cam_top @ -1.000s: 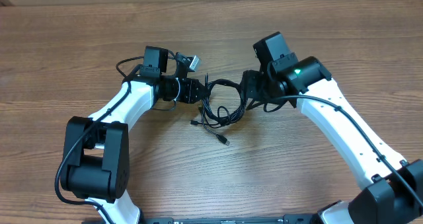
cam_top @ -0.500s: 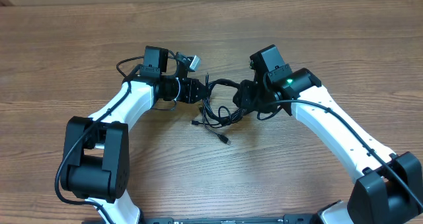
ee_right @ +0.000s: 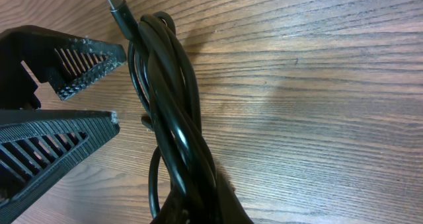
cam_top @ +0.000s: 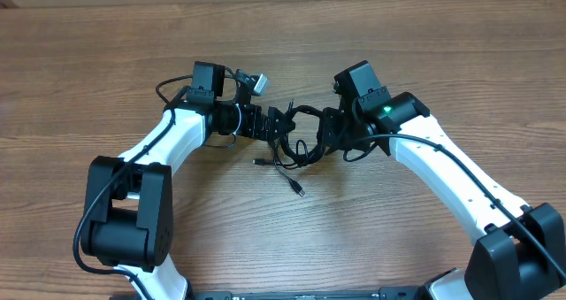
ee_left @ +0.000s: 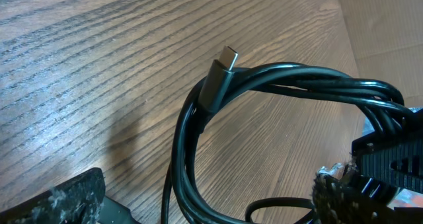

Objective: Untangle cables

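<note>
The right gripper (cam_top: 322, 134) clamps the black cables (cam_top: 296, 151) (one USB-C plug (ee_left: 229, 55) juts from the bundle); the left gripper (ee_right: 117, 85) stands spread beside them.

The overhead view is bright and even; the arms leave only soft, short shadows on the wooden table (cam_top: 460, 34), and nothing there is blurred. In the left wrist view a pale bluish glare lies on the wood at the upper left. One finger (ee_left: 56, 197) in the lower left corner is out of focus. The cables (ee_left: 277, 78) carry thin white highlights. In the right wrist view they throw a soft shadow to the right, and the wood grain is sharp.
</note>
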